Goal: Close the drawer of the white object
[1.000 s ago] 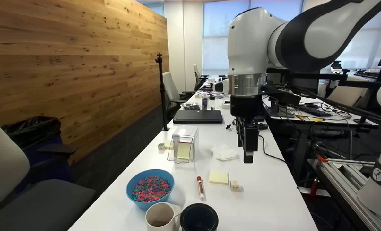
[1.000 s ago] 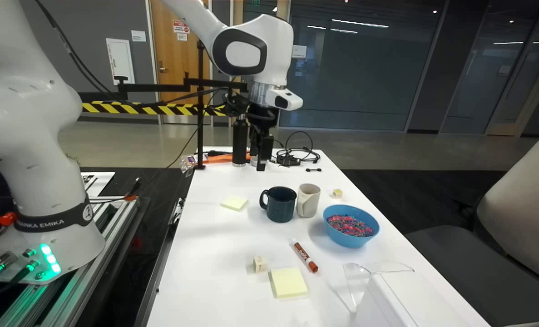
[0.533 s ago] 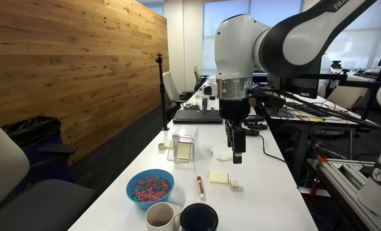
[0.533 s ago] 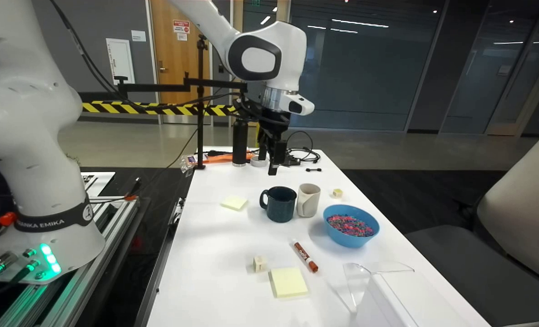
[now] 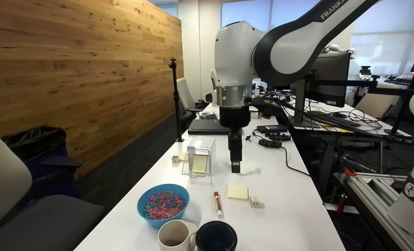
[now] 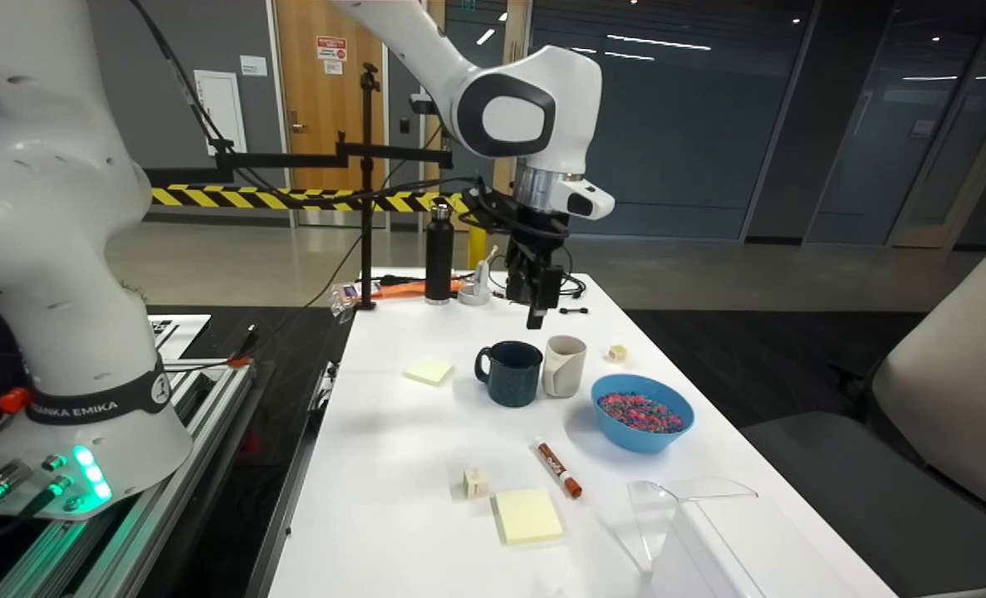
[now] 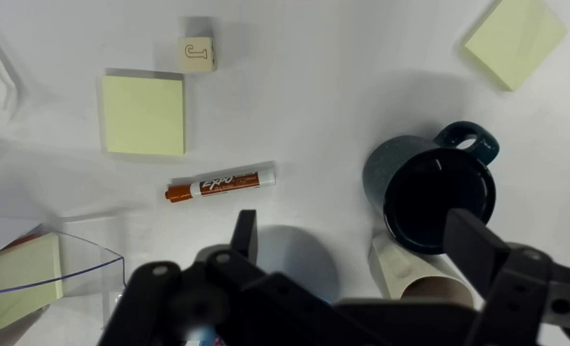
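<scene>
The white object (image 5: pixel 203 141) is a small box with a clear front at the left edge of the table. It also shows at the bottom right in an exterior view (image 6: pixel 758 544) and at the lower left in the wrist view (image 7: pixel 1 233). Its drawer (image 5: pixel 189 164) is pulled part way out, with a clear front panel (image 6: pixel 652 519) and yellow notes inside. The panel's edge shows in the wrist view (image 7: pixel 92 268). My gripper (image 5: pixel 235 167) is open and empty above the table, apart from the drawer. Its fingers stand wide apart in the wrist view (image 7: pixel 354 230).
A blue bowl of beads (image 5: pixel 163 205), a dark mug (image 6: pixel 513 374) and a beige mug (image 6: pixel 564 367) stand beyond the drawer front. A marker (image 7: pixel 220 186), yellow pad (image 7: pixel 144 115) and wooden cube (image 7: pixel 197 54) lie near it. A crumpled white tissue (image 5: pixel 250 168) lies beside the box.
The arm and gripper have moved sideways across the table, left in an exterior view, toward the white object's side. The fingers now appear edge-on there. The box, drawer and other objects have not moved.
</scene>
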Robot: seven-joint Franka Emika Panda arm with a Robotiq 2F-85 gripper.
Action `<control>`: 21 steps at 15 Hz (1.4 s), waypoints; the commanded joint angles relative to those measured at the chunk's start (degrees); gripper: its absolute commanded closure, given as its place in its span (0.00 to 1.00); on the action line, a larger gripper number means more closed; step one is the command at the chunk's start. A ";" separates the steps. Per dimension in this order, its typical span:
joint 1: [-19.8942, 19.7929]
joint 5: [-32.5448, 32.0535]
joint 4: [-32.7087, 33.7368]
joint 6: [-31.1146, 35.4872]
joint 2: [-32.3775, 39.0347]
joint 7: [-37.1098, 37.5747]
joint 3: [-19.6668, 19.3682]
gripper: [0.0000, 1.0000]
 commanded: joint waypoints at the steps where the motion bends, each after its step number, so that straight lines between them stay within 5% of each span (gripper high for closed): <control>1: -0.62 -1.33 4.57 0.22 3.50 0.68 -0.79 0.00; 15: -2.28 -3.47 12.72 2.18 10.18 1.82 -4.25 0.00; 21: -2.42 -1.68 11.43 1.84 9.14 0.46 -3.81 0.00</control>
